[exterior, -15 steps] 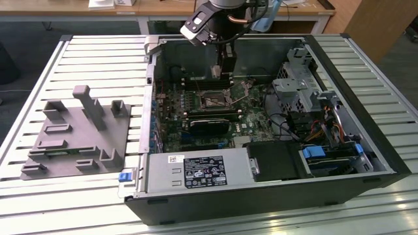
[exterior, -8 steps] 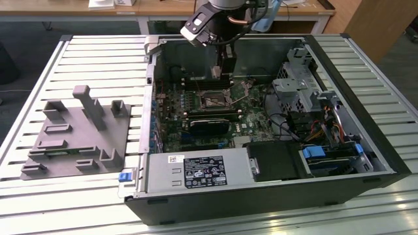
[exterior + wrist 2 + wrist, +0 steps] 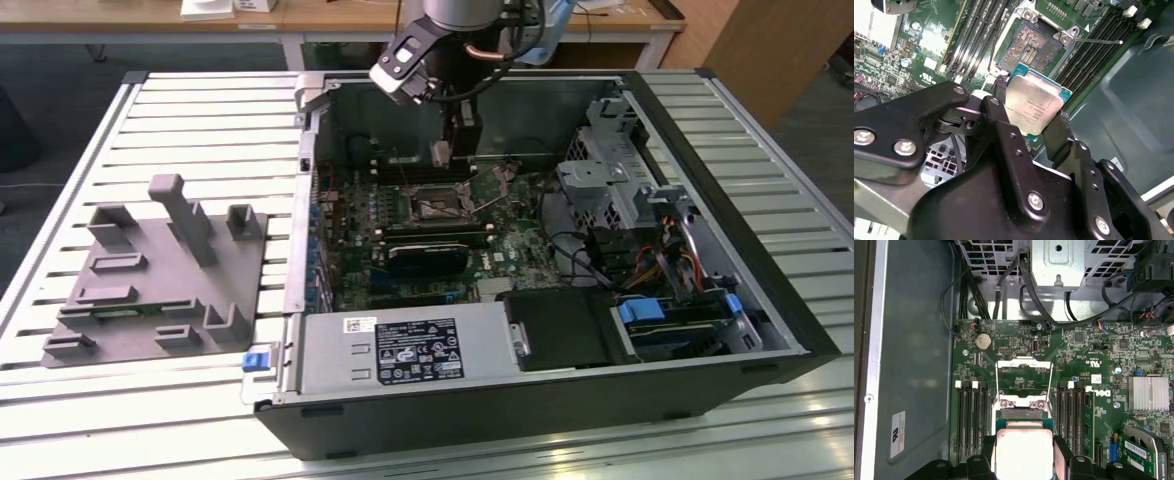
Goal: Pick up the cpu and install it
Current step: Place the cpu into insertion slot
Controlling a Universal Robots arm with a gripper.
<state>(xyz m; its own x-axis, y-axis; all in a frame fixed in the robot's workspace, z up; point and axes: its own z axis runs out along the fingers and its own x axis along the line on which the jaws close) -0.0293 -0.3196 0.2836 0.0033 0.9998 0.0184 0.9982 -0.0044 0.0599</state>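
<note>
One cpu [image 3: 1034, 106], one socket [image 3: 1029, 47], one open computer case [image 3: 534, 410] and one grey tray [image 3: 154, 280].

The cpu [image 3: 1033, 105] has a smooth, satin-bright metal top over a green board edge. The fingers [image 3: 1006, 140] are matt black. The case [image 3: 914, 365] wall is dull grey metal, the tray [image 3: 134, 290] matt grey plastic, and the table [image 3: 200, 130] ribbed, pale, lightly shining metal.

"DELL" is legible on the motherboard; print on the cpu [image 3: 1034, 102] lid and the power supply label [image 3: 414, 352] is too small.
</note>
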